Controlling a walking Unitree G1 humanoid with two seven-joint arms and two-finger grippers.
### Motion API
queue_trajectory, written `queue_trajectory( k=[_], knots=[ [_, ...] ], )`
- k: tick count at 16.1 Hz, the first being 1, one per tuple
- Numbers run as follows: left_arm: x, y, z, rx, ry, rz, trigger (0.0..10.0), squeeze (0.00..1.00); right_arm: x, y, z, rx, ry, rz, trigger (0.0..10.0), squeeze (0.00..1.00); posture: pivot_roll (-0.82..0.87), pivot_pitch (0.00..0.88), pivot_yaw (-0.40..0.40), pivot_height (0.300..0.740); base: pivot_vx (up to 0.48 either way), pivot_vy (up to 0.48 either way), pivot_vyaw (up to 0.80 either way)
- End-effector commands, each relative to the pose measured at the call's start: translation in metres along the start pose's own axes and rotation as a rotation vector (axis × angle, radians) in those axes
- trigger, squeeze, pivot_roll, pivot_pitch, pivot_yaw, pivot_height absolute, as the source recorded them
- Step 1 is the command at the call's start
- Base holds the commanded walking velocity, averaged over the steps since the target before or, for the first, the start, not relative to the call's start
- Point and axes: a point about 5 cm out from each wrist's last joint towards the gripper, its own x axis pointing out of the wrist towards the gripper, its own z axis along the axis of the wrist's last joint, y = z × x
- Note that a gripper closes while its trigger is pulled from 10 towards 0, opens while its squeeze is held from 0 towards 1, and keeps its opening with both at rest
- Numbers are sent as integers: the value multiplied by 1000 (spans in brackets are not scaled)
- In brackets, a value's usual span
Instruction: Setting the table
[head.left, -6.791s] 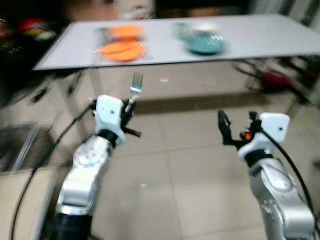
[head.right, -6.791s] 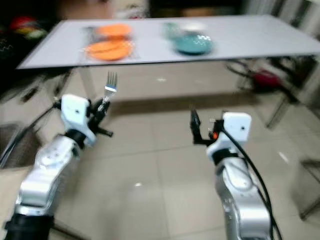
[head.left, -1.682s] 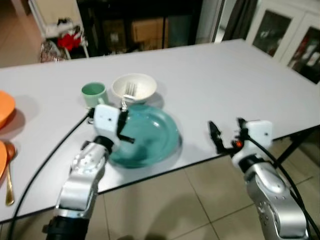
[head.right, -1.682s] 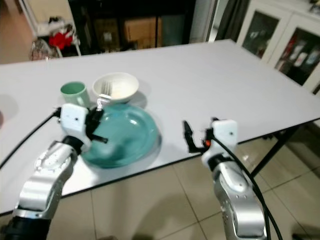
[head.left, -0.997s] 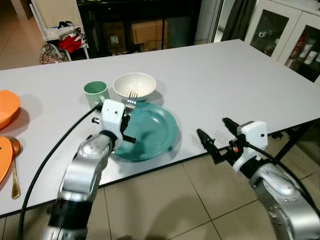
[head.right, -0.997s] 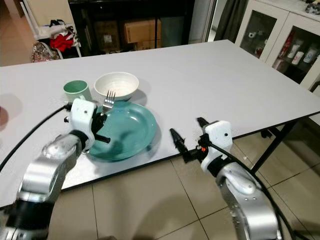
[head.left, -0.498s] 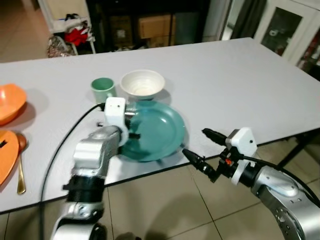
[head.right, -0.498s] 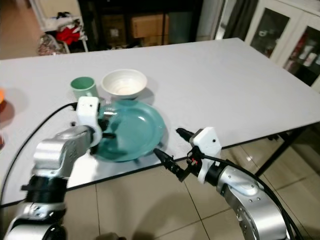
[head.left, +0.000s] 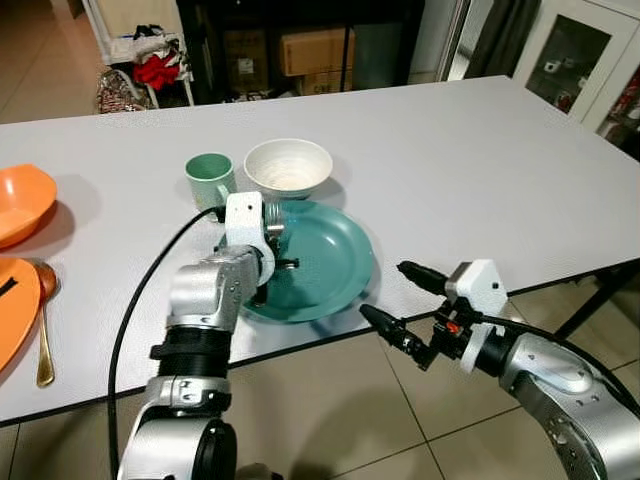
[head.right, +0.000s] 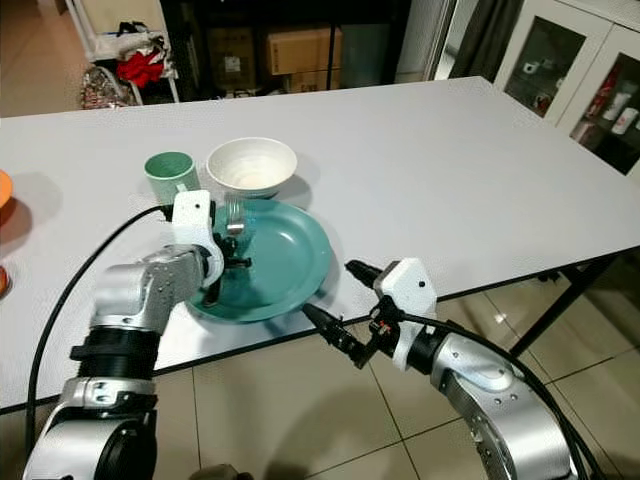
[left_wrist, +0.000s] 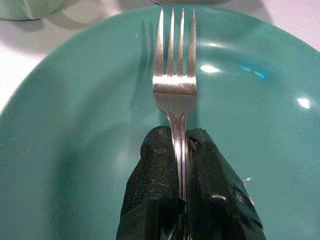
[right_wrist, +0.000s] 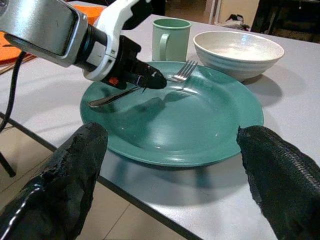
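— So, where's the fork (left_wrist: 174, 75) right now?

— Pinched by its handle between the black fingers (left_wrist: 156, 170) of the left gripper (left_wrist: 179, 150), tines pointing away from the wrist toward the white bowl (head.left: 288, 165). It hangs low over the teal plate (head.left: 330, 275), on the side nearest the green mug (head.left: 209, 177). From where I stand I can't say whether the tines touch the plate.

— And the other arm?

— The right gripper (head.left: 405, 305) sits just off the near table edge, by the plate's right rim, fingers spread wide with nothing between them. It looks idle to me.

— What else is laid out?

— The mug and the bowl stand side by side just behind the plate. Far off to the robot's left on the white table (head.left: 480, 160) there's a second setting: an orange bowl (head.left: 20, 200), an orange plate (head.left: 10, 310) and a spoon (head.left: 43, 325) lying beside it.

— So how far along is it?

— Well on, I'd guess. Both places have their dishes, and the orange one has cutlery. The teal place only lacks its fork, which hasn't been let go. I'd expect it to be set down on or beside that plate, then the fingers opened.
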Motion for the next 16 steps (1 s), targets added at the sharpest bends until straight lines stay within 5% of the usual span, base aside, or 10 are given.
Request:
queue_trajectory(
  k=[1,3,4,5,6,13,15,16],
  knots=[
    [1,-2,7,-5,-36,2,10000,0,-1,1,2,-15,0,6,10000,0,-3,0,4,740,0,0,0],
    [4,-4,4,5,-36,3,10000,0,-2,1,1,-15,4,7,10000,0,-3,0,5,740,0,0,0],
    [4,-4,4,9,-36,7,10000,204,-2,2,1,-14,4,8,10000,0,-3,0,5,740,0,0,0],
    [4,-3,4,9,-40,12,10000,702,-1,2,1,-12,4,9,10000,0,-1,0,3,740,0,0,0],
    [5,-3,3,3,-39,11,10000,1000,-1,2,0,-11,6,12,10000,0,-1,0,3,740,0,0,0],
    [0,2,14,53,-111,21,10000,1000,-2,2,0,11,6,20,10000,0,12,0,-8,740,0,0,0],
    [-18,10,43,151,-337,47,10000,992,-1,-1,4,7,-11,3,10000,0,13,0,-8,740,0,0,0],
    [-30,9,53,205,-462,-2,10000,82,0,-5,5,9,-29,-46,10000,0,14,0,-5,740,0,0,0]
  ],
)
